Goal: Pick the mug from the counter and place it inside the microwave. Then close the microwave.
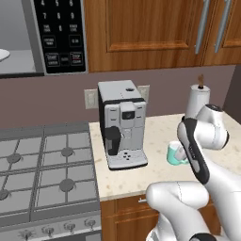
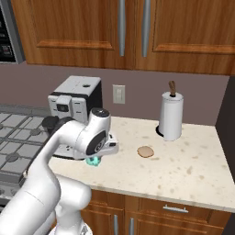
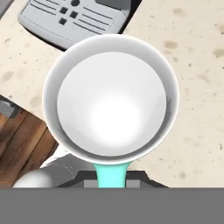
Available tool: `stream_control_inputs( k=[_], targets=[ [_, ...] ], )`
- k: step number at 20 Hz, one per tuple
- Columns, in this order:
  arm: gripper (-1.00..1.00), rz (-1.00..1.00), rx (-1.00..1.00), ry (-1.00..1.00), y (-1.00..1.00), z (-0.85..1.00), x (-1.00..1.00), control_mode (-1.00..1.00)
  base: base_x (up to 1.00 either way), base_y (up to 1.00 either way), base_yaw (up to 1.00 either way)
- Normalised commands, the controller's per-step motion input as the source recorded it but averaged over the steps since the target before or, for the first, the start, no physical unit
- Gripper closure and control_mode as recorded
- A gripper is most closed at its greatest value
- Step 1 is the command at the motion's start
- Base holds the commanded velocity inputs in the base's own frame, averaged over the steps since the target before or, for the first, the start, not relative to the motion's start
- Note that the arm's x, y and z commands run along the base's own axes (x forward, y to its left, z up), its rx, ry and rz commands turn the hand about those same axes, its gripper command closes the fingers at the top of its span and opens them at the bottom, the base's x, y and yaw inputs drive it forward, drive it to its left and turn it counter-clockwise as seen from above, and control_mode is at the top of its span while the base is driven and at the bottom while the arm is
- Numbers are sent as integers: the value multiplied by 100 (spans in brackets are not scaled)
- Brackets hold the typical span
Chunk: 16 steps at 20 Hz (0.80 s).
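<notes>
The teal mug [image 3: 111,98] is seen from straight above in the hand view, its pale inside facing the camera. Its teal handle runs down between the fingertips of my gripper [image 3: 113,178], which is shut on it. From the left base view the mug [image 1: 175,154] sits low over the beige counter [image 1: 155,129], right of the coffee machine and half hidden by my arm. A sliver of the mug [image 2: 94,161] shows under my hand [image 2: 102,146]. Whether it rests on the counter or hangs just above it I cannot tell. The microwave [image 1: 61,33] hangs at the upper left, its inside and white plate [image 1: 2,54] exposed.
A grey-black coffee machine [image 1: 121,124] stands just left of the mug. The gas stovetop [image 1: 42,169] lies further left. A paper towel roll [image 2: 170,114] stands at the back right, and a small brown disc [image 2: 145,151] lies on the counter [image 2: 193,170].
</notes>
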Motion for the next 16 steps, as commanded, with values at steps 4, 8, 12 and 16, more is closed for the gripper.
stream_control_inputs(
  k=[4,8,12,16],
  targets=[
    [100,-12,0,0,12,32,-51,-100,0,0,0],
    [100,-10,0,0,25,44,-47,-100,0,0,0],
    [100,-9,0,0,28,47,-34,-100,0,0,0],
    [100,-10,-1,-2,38,48,-25,-100,0,0,0]
  ],
)
